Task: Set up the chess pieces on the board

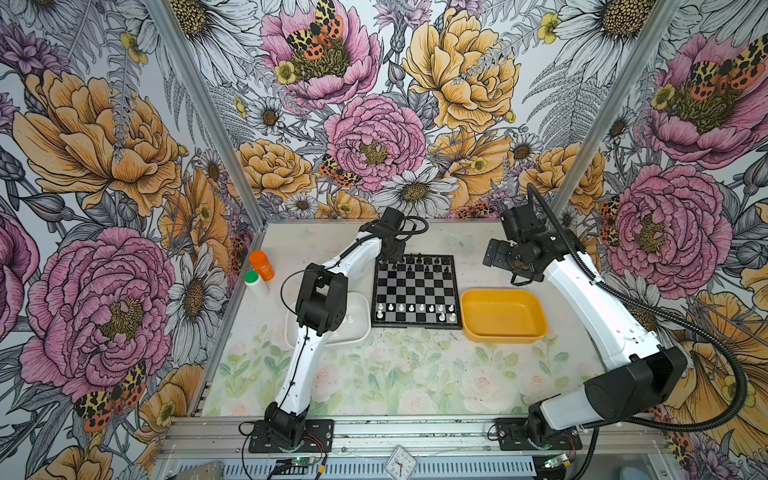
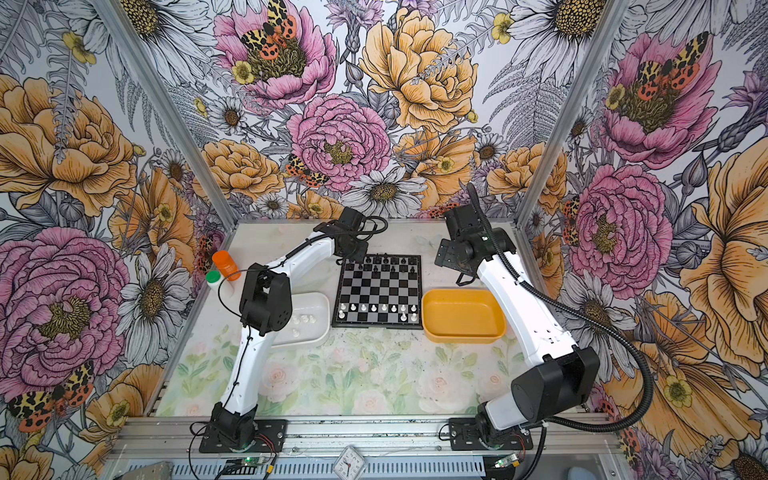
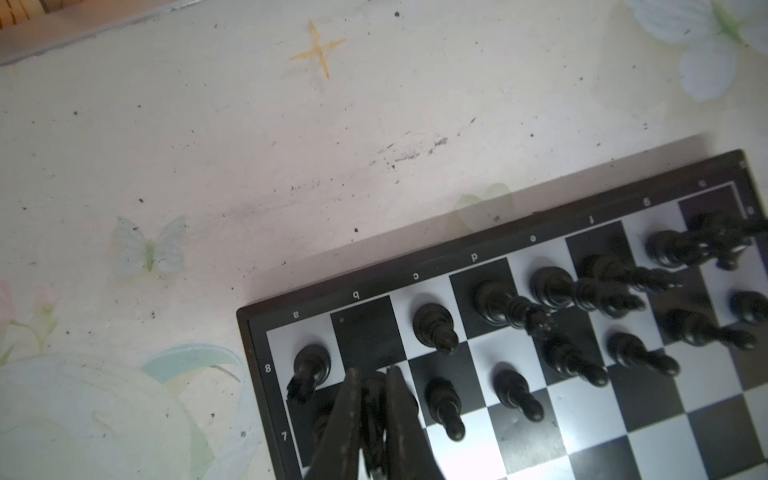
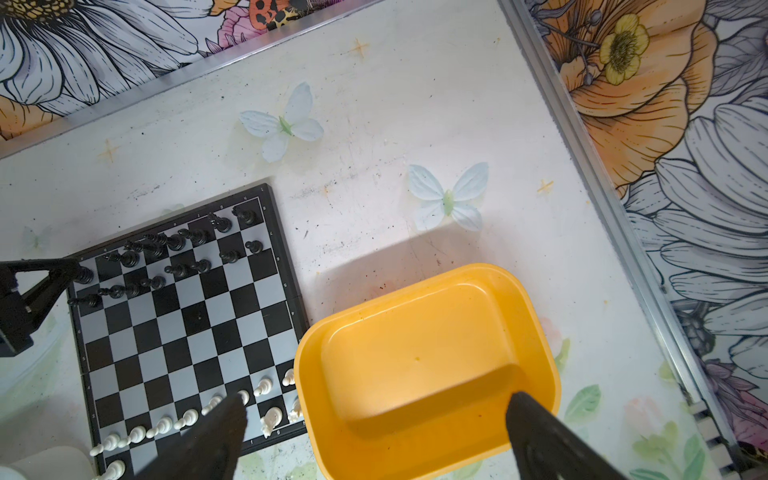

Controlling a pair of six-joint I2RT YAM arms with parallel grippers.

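Note:
The board (image 1: 415,291) (image 2: 380,291) lies at the middle back of the table. Black chess pieces (image 1: 415,262) (image 3: 432,324) stand on its two far rows, white chess pieces (image 1: 415,308) (image 4: 187,417) on its near rows. My left gripper (image 1: 390,259) (image 3: 372,372) is low over the board's far left corner, shut on a black chess piece (image 3: 374,399) next to a bare black square (image 3: 365,328). My right gripper (image 1: 494,253) (image 4: 376,397) hangs open and empty, off the board's far right; the right wrist view looks down on the yellow tray (image 4: 415,353).
A white tray (image 1: 361,332) left of the board holds several white pieces (image 2: 303,320), partly hidden by the left arm. The yellow tray (image 1: 503,316) right of the board is empty. An orange bottle (image 1: 262,264) and a green-capped white bottle (image 1: 254,282) stand by the left wall.

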